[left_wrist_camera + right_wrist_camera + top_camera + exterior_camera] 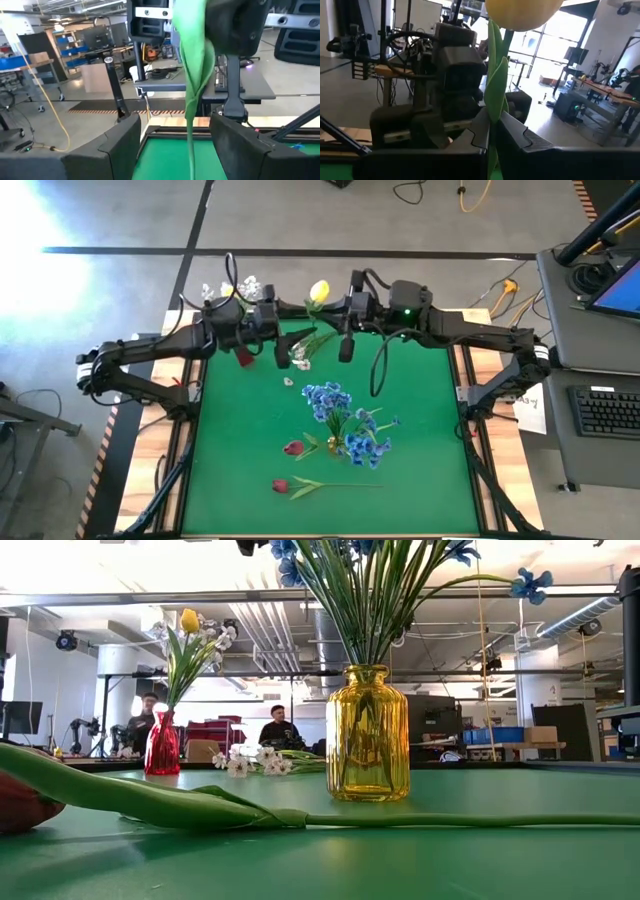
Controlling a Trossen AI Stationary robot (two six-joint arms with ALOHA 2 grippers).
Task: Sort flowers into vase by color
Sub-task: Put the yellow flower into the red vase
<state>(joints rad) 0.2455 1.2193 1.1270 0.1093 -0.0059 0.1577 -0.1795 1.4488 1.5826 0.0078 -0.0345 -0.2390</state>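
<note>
Green counter, with two dark arms reaching in over its far edge. Left gripper near the middle of the far edge, fingers spread wide on either side of a green stem, not pressing it. Right gripper just beside it toward the right, clamped shut on the same stem, yellow tulip at the top, bloom hanging out past the far edge.

Yellow glass vase at the middle of the counter, holding blue flowers that fan out above it. Red vase at the far left corner, holding white blossoms and one yellow tulip. Loose white spray lying near the far edge below the grippers. Red tulip lying flat near the front edge, long stem pointing right. Second red bloom just left of the yellow vase.
</note>
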